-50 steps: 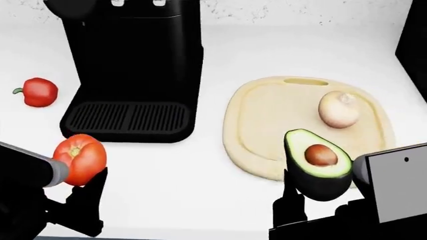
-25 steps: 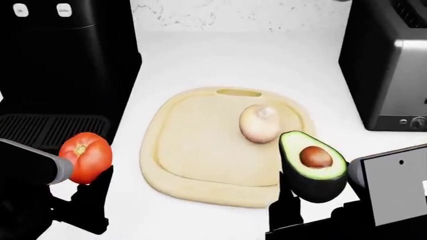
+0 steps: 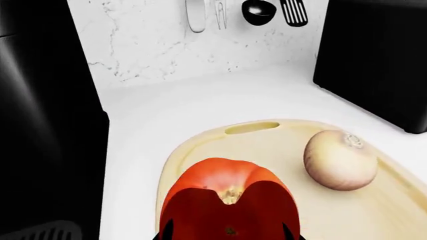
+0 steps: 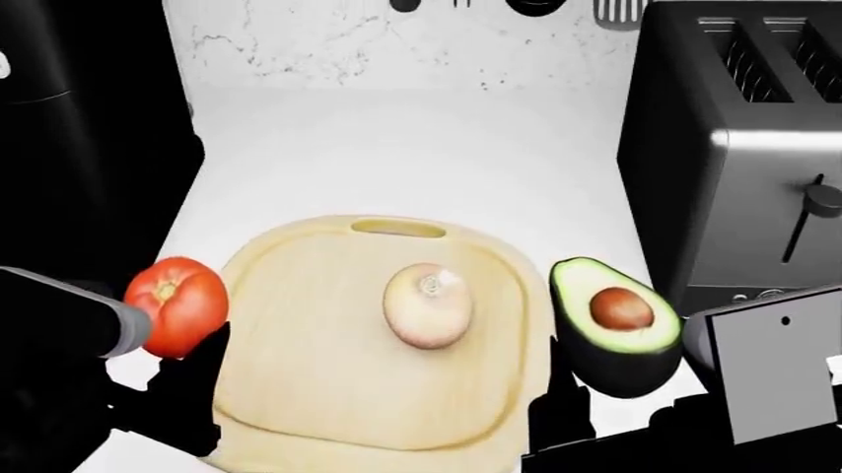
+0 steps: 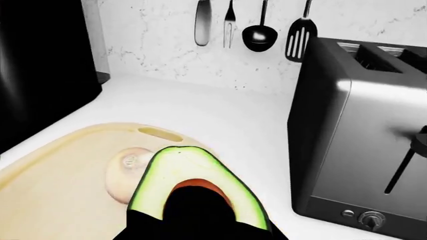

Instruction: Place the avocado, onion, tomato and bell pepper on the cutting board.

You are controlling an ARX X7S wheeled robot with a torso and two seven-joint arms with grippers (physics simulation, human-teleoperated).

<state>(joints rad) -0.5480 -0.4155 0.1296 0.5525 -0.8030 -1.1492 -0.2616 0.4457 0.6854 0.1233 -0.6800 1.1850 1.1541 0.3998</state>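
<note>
From the head camera I see the cutting board (image 4: 296,394) lying flat on the white counter (image 4: 394,148) in front of me, its long axis running away from me and its slot handle at the far edge, toward the marble wall. The onion (image 4: 428,305) rests on the board, a little right of its middle, with its stem end turned upward and slightly away from me.

My left gripper (image 4: 177,360) is pinching the tomato (image 4: 177,305), held above the counter just off the board's left edge. The pale stem scar faces up and toward the head camera. In the left wrist view the tomato (image 3: 227,200) fills the foreground with the dark fingers closed around its lower part, and the onion (image 3: 340,160) sits on the board (image 3: 267,145) beyond it.

My right gripper (image 4: 573,379) is clamped on the avocado (image 4: 616,323), held just beyond the board's right edge, near the front of the toaster (image 4: 731,148). The avocado stands with its long axis roughly upright, narrow end up, cut face and brown pit turned toward the head camera. From the right wrist camera the avocado (image 5: 197,192) is close up, with the onion (image 5: 127,172) partly hidden behind it; I think the fingers grip the skin side, but that contact is mostly in shadow.

I cannot find the bell pepper in any view.
</note>
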